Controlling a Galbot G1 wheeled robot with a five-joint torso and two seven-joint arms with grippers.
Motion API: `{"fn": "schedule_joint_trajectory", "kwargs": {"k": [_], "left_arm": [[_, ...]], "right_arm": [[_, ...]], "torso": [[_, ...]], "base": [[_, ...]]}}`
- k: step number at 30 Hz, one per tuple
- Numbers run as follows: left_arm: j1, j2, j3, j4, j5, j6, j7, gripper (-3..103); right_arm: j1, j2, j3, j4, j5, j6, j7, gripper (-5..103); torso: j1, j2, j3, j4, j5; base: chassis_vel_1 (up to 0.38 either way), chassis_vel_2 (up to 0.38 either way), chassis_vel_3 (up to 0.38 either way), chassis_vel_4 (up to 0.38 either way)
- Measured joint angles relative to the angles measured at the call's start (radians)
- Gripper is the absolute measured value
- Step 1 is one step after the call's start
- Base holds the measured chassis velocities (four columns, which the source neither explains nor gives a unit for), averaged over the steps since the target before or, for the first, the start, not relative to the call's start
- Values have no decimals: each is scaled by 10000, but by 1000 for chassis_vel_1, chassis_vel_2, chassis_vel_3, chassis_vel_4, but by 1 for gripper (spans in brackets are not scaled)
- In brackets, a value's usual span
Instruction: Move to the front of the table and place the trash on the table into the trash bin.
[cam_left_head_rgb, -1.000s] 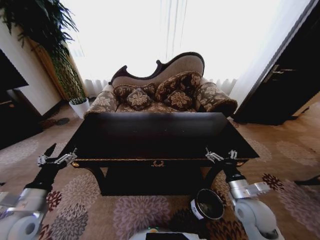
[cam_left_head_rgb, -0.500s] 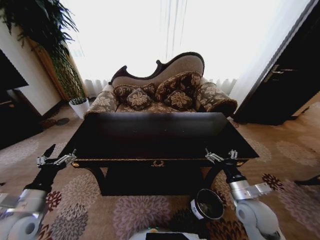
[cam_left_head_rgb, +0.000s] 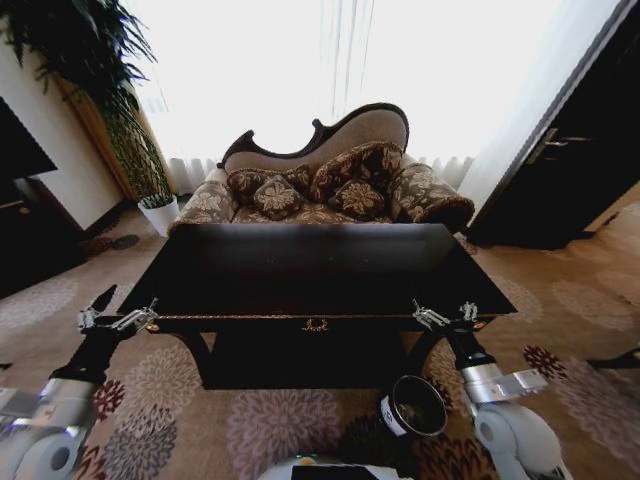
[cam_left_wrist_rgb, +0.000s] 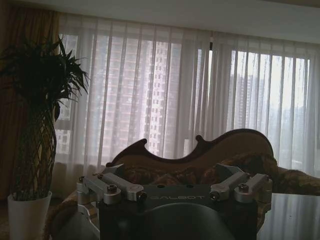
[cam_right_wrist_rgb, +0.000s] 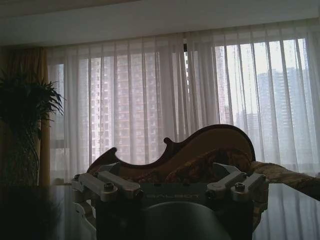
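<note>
Head view looks down on the large rectangular dark wood table with a glossy black top (cam_left_head_rgb: 320, 270), which fills the middle of the frame; a small gold ornament (cam_left_head_rgb: 316, 324) sits at the centre of its near apron. The small round dark reddish-brown trash bin with a white label on its side (cam_left_head_rgb: 415, 406) stands on the flowered carpet (cam_left_head_rgb: 270, 425) in the lower right of the frame, in front of the table's near right leg and just beside the right arm. The left hand (cam_left_head_rgb: 112, 316) hangs at the lower left, close off the table's near left corner, its fingers spread apart and holding nothing. The right hand (cam_left_head_rgb: 444, 315) is at the lower centre-right, at the table's near edge, fingers likewise parted and empty. A curved-back sofa with patterned cushions (cam_left_head_rgb: 320, 185) stands behind the table in the upper middle, before bright sheer curtains (cam_left_head_rgb: 330, 70). A tall green plant in a white pot (cam_left_head_rgb: 158, 212) is at the left, beside the sofa.

Right wrist view shows the right hand (cam_right_wrist_rgb: 169, 187) released, with the black table top stretching away under it toward the sofa.

Left wrist view shows the left hand (cam_left_wrist_rgb: 172, 187) released as well, with the white pot at the frame's lower left.
</note>
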Motion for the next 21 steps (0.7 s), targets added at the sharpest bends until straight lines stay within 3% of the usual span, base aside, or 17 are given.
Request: {"fn": "schedule_joint_trajectory", "kwargs": {"k": [21], "left_arm": [[32,-20,134,16,87,-51,50,100]], "right_arm": [[88,-143,79,-272,15,44,-22,100]], "torso": [[-5,3,-3,0,0]], "base": [[197,-201,-206,202]]}}
